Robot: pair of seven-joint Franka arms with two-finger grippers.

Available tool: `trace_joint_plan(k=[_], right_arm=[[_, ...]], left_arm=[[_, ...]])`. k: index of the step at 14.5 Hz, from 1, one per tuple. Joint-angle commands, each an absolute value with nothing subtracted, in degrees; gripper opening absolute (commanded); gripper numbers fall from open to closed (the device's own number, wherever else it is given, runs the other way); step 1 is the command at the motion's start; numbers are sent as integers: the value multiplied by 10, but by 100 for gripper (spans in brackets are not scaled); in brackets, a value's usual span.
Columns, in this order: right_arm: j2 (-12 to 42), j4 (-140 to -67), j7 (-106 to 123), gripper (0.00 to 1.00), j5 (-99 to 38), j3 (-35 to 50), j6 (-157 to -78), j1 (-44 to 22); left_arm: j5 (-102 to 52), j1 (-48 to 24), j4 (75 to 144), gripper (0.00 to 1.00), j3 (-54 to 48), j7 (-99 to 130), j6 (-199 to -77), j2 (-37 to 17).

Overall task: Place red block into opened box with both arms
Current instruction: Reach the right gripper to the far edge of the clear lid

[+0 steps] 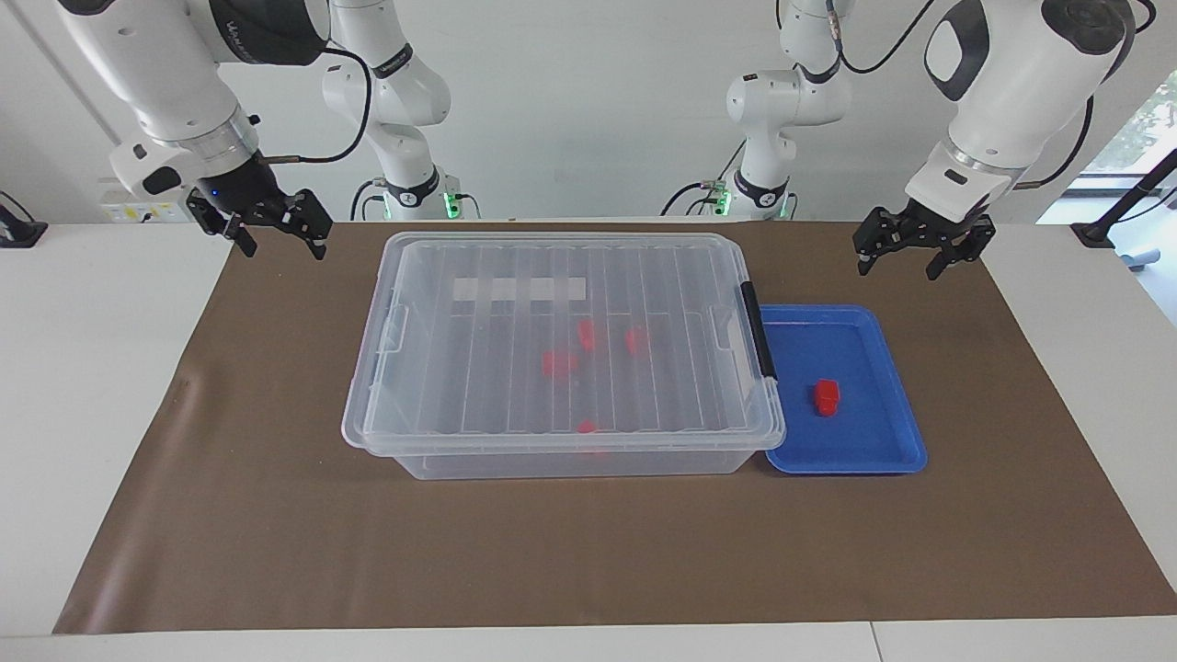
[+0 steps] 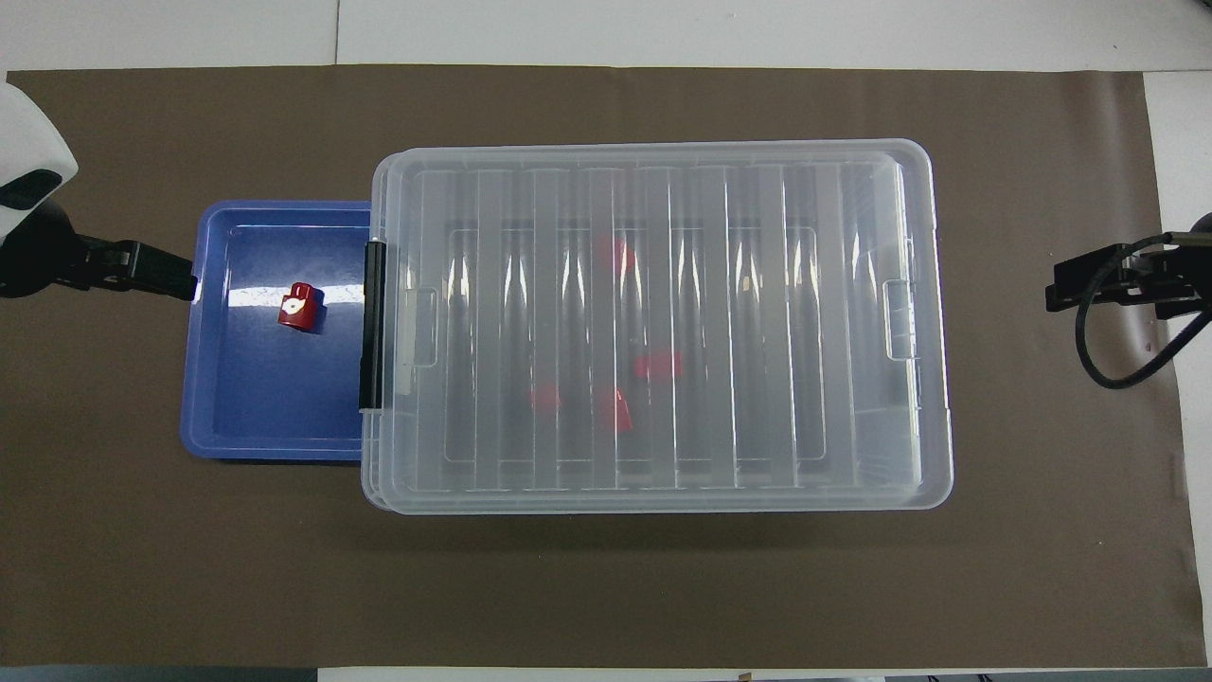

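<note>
Two black grippers hang with fingers spread wide, holding nothing. In the facing view the right gripper (image 1: 276, 230) sits at the upper left of the frame over the brown mat (image 1: 230, 515); the overhead view shows only its tip at the right edge. At centre, the large clear plastic box (image 1: 561, 349) has its ribbed lid on, with blurred red blocks (image 1: 558, 362) inside. Just beside it, the small red plastic block (image 1: 826, 396) lies in the shallow blue tray (image 1: 883, 450); only the overhead view shows the pale mark on its top. The left gripper (image 1: 922, 250) hangs at the upper right.
</note>
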State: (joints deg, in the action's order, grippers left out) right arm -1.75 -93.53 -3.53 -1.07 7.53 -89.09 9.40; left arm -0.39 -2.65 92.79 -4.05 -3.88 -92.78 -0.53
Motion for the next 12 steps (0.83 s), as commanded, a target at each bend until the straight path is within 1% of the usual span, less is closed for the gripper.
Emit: trace_joint_plan(k=[1,4,6,8,10,12], right_arm=[[-22,-942,-25,100,-12,78,-895,98],[-23,-947,-31,100,-18,80,-915,95],[-30,-968,-61,100,-21,80,-943,68],[-39,-1001,-107,100,-23,80,-996,36],[-43,-1033,-109,100,-25,81,-1041,33],[-34,-1059,-110,100,-28,81,-1081,19]], left_arm=[[-17,-24,946,100,-40,-40,-931,12],[-17,-24,946,100,-39,-40,-932,13],[-17,-23,946,100,-39,-40,-933,13],[-17,-24,945,100,-39,-42,-933,13],[-17,-24,945,100,-39,-44,-933,13],[-17,-25,946,100,-40,-43,-932,13]])
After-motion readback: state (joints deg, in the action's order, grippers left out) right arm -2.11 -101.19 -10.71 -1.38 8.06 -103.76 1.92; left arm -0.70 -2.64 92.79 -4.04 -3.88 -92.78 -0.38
